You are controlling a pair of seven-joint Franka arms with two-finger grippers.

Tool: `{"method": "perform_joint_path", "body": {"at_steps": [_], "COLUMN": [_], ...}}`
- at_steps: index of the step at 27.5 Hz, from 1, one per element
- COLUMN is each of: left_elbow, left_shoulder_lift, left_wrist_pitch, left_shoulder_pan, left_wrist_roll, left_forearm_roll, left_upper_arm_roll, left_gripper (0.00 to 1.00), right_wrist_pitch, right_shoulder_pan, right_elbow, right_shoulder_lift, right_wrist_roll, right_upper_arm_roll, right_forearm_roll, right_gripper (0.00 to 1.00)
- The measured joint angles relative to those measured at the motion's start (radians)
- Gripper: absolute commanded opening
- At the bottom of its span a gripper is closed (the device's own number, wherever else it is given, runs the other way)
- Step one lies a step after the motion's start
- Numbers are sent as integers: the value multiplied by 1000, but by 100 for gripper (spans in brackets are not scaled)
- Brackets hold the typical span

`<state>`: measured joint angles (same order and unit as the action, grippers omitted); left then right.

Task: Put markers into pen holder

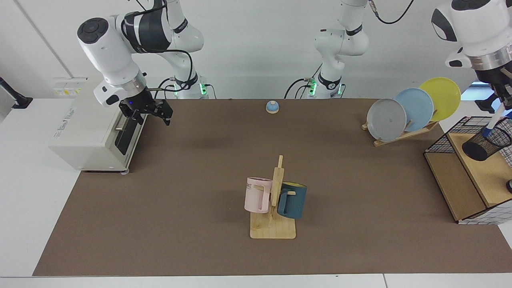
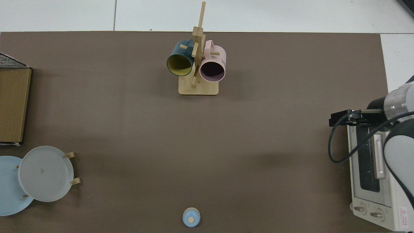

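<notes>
Facing view: the left gripper [image 1: 507, 102] is clamped on the marker [image 1: 493, 121], which hangs slanted below it, its blue tip at the rim of the pen holder [image 1: 487, 143]. The pen holder sits tilted on a wooden shelf [image 1: 480, 170] inside a wire basket [image 1: 450, 134], directly beneath that gripper. A plate rack [image 1: 400, 135] with grey, blue and yellow plates stands beside the basket. The right gripper [image 1: 154, 114], fingers apart and holding nothing, hangs just in front of the toaster oven [image 1: 96, 126]; the print on the oven's side is too small to read. A mug stand [image 1: 274, 224] carries a pink mug [image 1: 258, 195] with letters "ME" showing and a blue mug [image 1: 293, 200].

Top view: the right gripper [image 2: 339, 118] hangs at the oven's [image 2: 372, 181] front corner. A red warning sticker on the oven is unreadable. The marker and pen holder lie outside this view.
</notes>
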<state>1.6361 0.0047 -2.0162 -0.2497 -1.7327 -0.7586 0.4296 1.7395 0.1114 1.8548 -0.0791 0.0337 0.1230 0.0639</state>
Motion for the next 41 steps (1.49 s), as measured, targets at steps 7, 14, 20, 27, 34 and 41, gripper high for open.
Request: {"method": "perform_joint_path", "body": {"at_steps": [7, 14, 20, 27, 34, 41], "left_elbow": [-21, -36, -34, -14, 33, 59], "left_shoulder_lift": [65, 78, 79, 77, 62, 50], "left_wrist_pitch": [-95, -111, -109, -100, -96, -96], "left_shoulder_pan": [84, 117, 119, 126, 126, 126], "left_wrist_roll": [-71, -141, -170, -232, -248, -253], "left_forearm_roll": [12, 29, 45, 111, 126, 127], "left_upper_arm_roll": [13, 30, 53, 63, 65, 63], "left_gripper": [0, 0, 0, 0, 0, 100], "right_wrist_pitch": [-106, -127, -173, -178, -192, -195], "right_shoulder_pan": [-21, -55, -67, -65, -65, -65], "right_elbow": [-59, -112, -197, -208, -208, -208], "right_shoulder_lift": [-39, -29, 13, 26, 26, 26], "right_wrist_roll": [-110, -136, -139, -139, -139, -139], "right_upper_arm_roll": [5, 5, 5, -4, -10, -16], "right_forearm_roll": [-34, -39, -40, -40, -39, -39], "right_gripper": [100, 100, 100, 100, 100, 100]}}
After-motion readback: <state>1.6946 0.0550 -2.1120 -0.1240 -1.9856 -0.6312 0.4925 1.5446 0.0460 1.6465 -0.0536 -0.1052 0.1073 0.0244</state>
